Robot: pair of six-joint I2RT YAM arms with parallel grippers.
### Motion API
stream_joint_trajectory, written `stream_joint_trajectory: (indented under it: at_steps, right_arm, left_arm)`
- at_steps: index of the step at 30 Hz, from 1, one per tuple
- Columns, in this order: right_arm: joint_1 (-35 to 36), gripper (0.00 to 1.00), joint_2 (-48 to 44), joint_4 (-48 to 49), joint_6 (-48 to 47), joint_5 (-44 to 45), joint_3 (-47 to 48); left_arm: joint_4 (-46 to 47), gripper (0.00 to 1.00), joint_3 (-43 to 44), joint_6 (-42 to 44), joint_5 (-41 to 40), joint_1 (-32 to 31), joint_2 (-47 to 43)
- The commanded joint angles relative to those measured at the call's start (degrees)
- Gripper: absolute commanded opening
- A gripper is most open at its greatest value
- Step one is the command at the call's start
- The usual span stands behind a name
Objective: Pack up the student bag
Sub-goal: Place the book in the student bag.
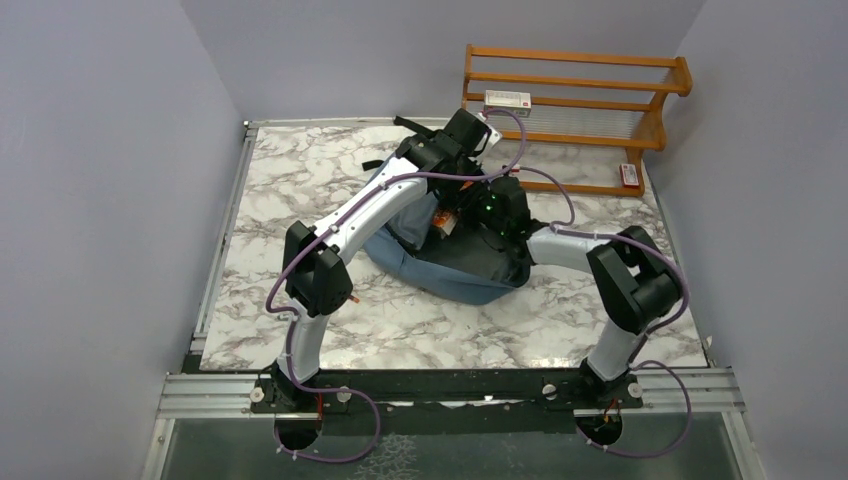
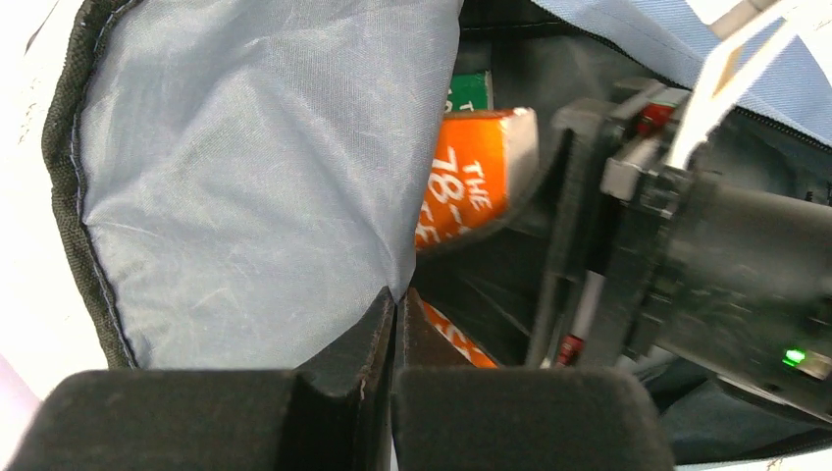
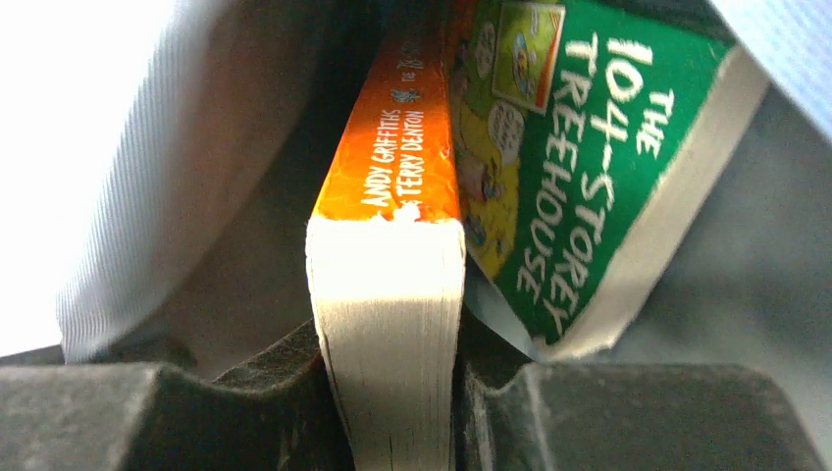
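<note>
One marble-patterned worktop (image 1: pixel 300 180) fills the floor of the cell. One wooden rack (image 1: pixel 580 55) stands at its far right corner. One student bag (image 1: pixel 455 280), dusty blue with dark zipper trim, lies near the middle of the worktop, and both arms reach into or over it. There are two arms: the left arm (image 1: pixel 370 205) stretches diagonally across to the bag's far side, and the right arm (image 1: pixel 630 280) bends in from the right.

Two paperback books sit inside the bag's open mouth. One is an orange book (image 3: pixel 392 147) and the other a green book (image 3: pixel 598 167), which leans against the orange one on its right.

The right gripper (image 3: pixel 388 339) is at a narrow opening, with one finger pressed on each cover of the orange book and the page edge facing the camera. The left gripper (image 2: pixel 394 304) has its fingers closed together, pinching the edge of the bag's pale inner fabric at their tips and holding that flap up.

Two small red-and-white items (image 1: pixel 508 99) rest on the rack, one on an upper rail and one low at the right end.
</note>
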Motion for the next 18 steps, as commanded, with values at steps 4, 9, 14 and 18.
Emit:
stream_joint_trajectory:
  at_steps: [4, 9, 14, 18]
  right_arm:
    - [0.42, 0.01, 6.79, 11.51, 1.5, 8.91, 6.6]
    - [0.87, 0.01, 10.62, 9.33, 1.69, 11.06, 10.05]
    - [0.98, 0.16, 13.56, 4.36, -0.24, 11.38, 13.1]
    - [0.97, 0.37, 13.38, 2.41, -1.23, 11.92, 12.28]
  left_arm:
    - [1.17, 0.0, 2.5, -1.25, 3.02, -1.14, -2.01]
    - [1.15, 0.0, 2.23, -0.98, 2.4, -1.23, -2.01]
    - [1.2, 0.0, 1.59, -0.33, 0.48, -1.23, -2.04]
    - [1.15, 0.0, 0.98, -0.35, -0.5, -1.22, -1.4]
